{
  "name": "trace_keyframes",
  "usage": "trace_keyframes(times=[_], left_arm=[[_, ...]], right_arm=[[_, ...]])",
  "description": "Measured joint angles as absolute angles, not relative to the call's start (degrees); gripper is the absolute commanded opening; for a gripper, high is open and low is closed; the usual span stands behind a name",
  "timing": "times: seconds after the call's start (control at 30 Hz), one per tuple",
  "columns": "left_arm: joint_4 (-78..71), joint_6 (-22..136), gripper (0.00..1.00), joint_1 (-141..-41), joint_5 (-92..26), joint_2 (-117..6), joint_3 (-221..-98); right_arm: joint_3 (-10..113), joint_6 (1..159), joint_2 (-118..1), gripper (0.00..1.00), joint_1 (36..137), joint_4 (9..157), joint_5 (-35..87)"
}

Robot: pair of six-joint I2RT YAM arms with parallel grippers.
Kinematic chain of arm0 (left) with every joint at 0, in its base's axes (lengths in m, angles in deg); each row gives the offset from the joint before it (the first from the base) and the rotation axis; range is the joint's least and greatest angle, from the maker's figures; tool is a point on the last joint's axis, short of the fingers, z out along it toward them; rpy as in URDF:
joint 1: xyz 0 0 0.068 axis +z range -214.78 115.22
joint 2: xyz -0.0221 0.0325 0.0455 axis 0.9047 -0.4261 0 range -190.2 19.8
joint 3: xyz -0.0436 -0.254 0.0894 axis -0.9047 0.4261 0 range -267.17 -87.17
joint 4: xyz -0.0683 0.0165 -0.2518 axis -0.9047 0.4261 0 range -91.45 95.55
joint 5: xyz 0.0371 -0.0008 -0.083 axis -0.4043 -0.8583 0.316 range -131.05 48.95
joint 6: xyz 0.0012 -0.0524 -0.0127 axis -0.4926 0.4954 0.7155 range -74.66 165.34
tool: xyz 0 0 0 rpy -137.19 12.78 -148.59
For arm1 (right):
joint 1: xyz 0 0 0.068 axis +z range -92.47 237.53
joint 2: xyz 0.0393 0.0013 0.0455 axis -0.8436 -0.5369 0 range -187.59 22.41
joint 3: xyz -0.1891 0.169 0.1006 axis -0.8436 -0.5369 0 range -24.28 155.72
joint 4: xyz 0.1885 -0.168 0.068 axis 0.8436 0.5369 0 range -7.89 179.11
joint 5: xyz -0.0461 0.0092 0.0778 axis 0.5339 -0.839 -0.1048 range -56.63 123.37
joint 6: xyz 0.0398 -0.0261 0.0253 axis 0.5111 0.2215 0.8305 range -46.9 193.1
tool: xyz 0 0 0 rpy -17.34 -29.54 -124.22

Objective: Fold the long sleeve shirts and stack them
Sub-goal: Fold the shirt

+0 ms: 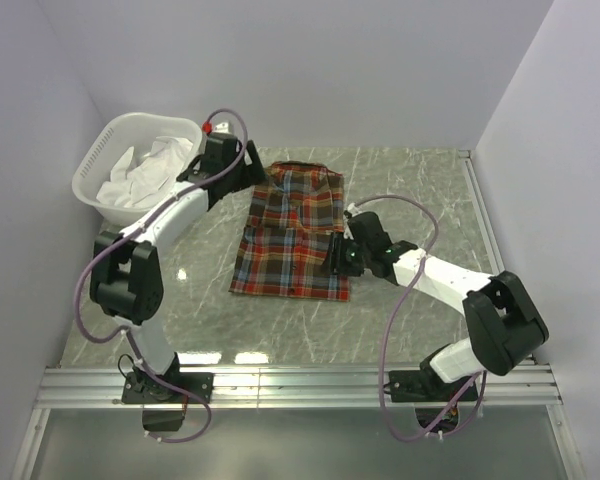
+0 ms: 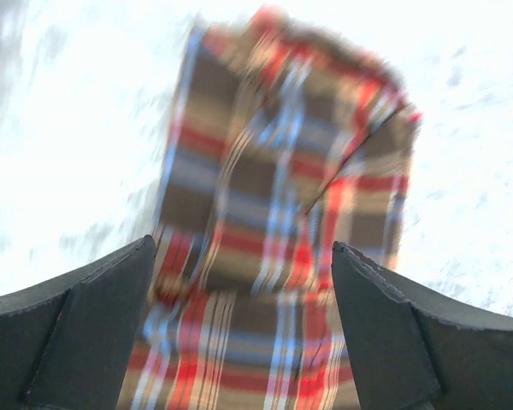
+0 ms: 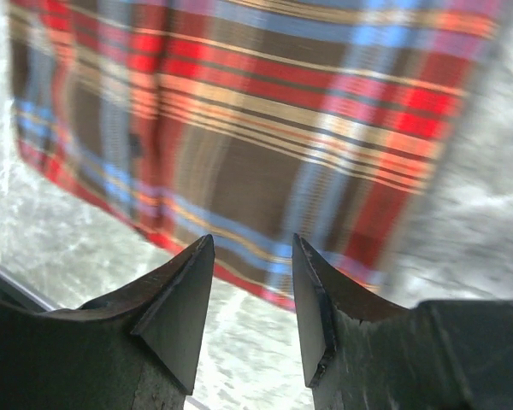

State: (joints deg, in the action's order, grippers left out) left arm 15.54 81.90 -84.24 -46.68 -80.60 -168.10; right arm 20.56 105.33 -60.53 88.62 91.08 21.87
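Plaid shirt (image 1: 295, 235) folded, centre of table (image 1: 420, 190). Left claw (image 2: 244, 256) spread wide at its upper-left corner; right claw (image 3: 252, 248) slightly parted, empty, at right edge.

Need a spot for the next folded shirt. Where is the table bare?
Bare table far right, between the shirt and the wall; also the near strip between hem and rail. Crowded far left: basket and left arm.
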Motion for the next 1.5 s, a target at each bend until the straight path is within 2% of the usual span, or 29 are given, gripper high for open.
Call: trace_keyframes(times=[0.1, 0.3, 0.47, 0.53, 0.6, 0.77, 0.93, 1.03, 1.17, 1.2, 1.3, 1.37, 1.5], left_arm=[[13.77, 78.31, 0.91, -84.24, -45.17, -84.5, -173.63], [15.41, 72.19, 0.8, -84.26, -41.37, -101.37, -184.89], [17.58, 69.74, 0.69, -84.26, -39.14, -109.17, -186.55], [17.21, 69.74, 0.47, -84.26, -38.33, -109.04, -186.7], [17.29, 69.87, 0.33, -84.26, -37.96, -109.06, -186.5], [12.7, 72.15, 0.3, -84.09, -38.55, -105.83, -178.59], [9.75, 78.86, 0.34, -83.57, -39.58, -96.14, -163.66], [7.63, 83.71, 0.41, -83.54, -38.99, -87.23, -151.34], [5.21, 89.96, 0.58, -85.97, -37.15, -73.2, -134.62], [4.88, 91.56, 0.71, -87.56, -36.87, -69.87, -131.03], [5.4, 95.67, 0.87, -92.5, -36.06, -60.91, -124.41], [8.0, 97.35, 0.9, -95.28, -35.97, -55.49, -122.11], [13.25, 98.07, 0.86, -96.11, -38.09, -48.02, -123.18]], right_arm=[[22.46, 105.33, -60.55, 0.51, 91.04, 92.31, 23.02], [25.5, 106.66, -62.01, 0.53, 96.31, 94.93, 24.58], [25.85, 107.56, -65.68, 0.51, 98.26, 95.26, 25.12], [25.76, 107.73, -67.45, 0.51, 97.67, 95.5, 25.69], [25.76, 107.53, -68.98, 0.51, 96.25, 95.56, 26.06], [27.05, 105.87, -72.2, 0.5, 92.64, 97.16, 26.5], [30.7, 102.44, -74.34, 0.5, 84.73, 101.29, 27.9], [35.22, 99.97, -76.74, 0.5, 79.35, 105.2, 30.46], [45.08, 96.98, -82.03, 0.5, 75.0, 108.79, 33.08], [47.7, 96.23, -83.26, 0.5, 74.61, 108.83, 33.19], [54.54, 94.64, -86.14, 0.5, 74.61, 108.7, 31.99], [56.88, 94.18, -86.71, 0.5, 74.72, 108.28, 30.87], [53.76, 94.31, -82.89, 0.5, 74.91, 106.56, 28.03]])
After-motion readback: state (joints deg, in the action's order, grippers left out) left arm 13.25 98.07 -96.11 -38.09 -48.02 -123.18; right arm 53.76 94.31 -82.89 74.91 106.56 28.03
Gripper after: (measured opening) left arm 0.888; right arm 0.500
